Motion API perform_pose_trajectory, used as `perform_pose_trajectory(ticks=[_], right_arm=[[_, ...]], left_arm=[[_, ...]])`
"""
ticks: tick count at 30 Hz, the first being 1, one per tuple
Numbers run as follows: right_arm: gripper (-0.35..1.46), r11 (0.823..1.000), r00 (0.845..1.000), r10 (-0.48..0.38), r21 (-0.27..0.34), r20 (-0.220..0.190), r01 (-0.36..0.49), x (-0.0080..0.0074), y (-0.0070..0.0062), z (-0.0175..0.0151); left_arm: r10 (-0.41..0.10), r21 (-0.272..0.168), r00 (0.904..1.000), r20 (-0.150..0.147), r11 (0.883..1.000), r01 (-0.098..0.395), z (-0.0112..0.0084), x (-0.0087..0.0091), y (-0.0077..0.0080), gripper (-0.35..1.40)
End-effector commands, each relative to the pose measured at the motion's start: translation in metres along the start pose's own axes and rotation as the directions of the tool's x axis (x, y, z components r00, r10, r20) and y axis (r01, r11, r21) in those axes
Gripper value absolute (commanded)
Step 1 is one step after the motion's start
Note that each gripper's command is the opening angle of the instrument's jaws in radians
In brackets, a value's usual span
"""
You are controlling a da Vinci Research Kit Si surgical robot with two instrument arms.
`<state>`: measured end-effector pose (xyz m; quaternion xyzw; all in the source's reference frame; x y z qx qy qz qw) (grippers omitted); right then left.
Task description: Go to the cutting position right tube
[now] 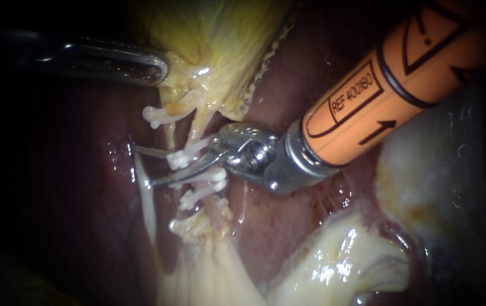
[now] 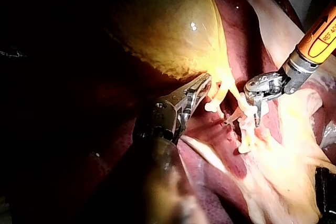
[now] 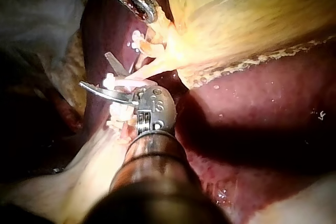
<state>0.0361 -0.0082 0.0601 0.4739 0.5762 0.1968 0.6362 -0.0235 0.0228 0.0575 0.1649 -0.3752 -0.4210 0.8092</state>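
Right now the right instrument (image 1: pixel 144 166) reaches in from the upper right on its orange shaft. Its end effector, a pair of thin curved blades, stands well open across the clipped tube (image 1: pixel 197 129). One blade lies above a white clip (image 1: pixel 178 160) and the other below it, so that clip and the stretch of tube under it sit in the gap. Neither blade can be seen pressing on them, and nothing is held. The blade tips reach past the tube and over the dark liver (image 1: pixel 84 187).

The tube runs down from the narrow end of the yellow gallbladder (image 1: pixel 226 51) toward pale fatty tissue (image 1: pixel 333 260) lower in the endoscope view. It seems to show as two thin strands side by side, and it cannot be told whether the blades span one or both. More clips sit on it: one nearer the gallbladder, others just beyond the lower blade.

The left instrument (image 1: pixel 161 68) comes in from the left, its end effector closed on the neck of the gallbladder just above the uppermost clip. The left wrist view shows its two jaws pinching that yellow tissue at their tips.
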Motion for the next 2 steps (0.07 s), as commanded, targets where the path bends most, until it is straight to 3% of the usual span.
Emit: perform_pose_trajectory(ticks=[1, 2], right_arm=[[1.35, 1.0, 1.0, 0.0, -0.007, 0.011, 0.001, 0.0, 0.0001, -0.0003], [1.35, 1.0, 1.0, -0.001, -0.013, 0.021, 0.001, -0.0001, 0.0001, -0.0006]], left_arm=[[-0.006, 0.0, 1.0, 0.0, 1.0, 0.006, 0.0, 0.0, 0.0, -0.35], [-0.006, 0.001, 1.0, 0.0, 1.0, 0.006, 0.0, 0.0, 0.0001, -0.35]])
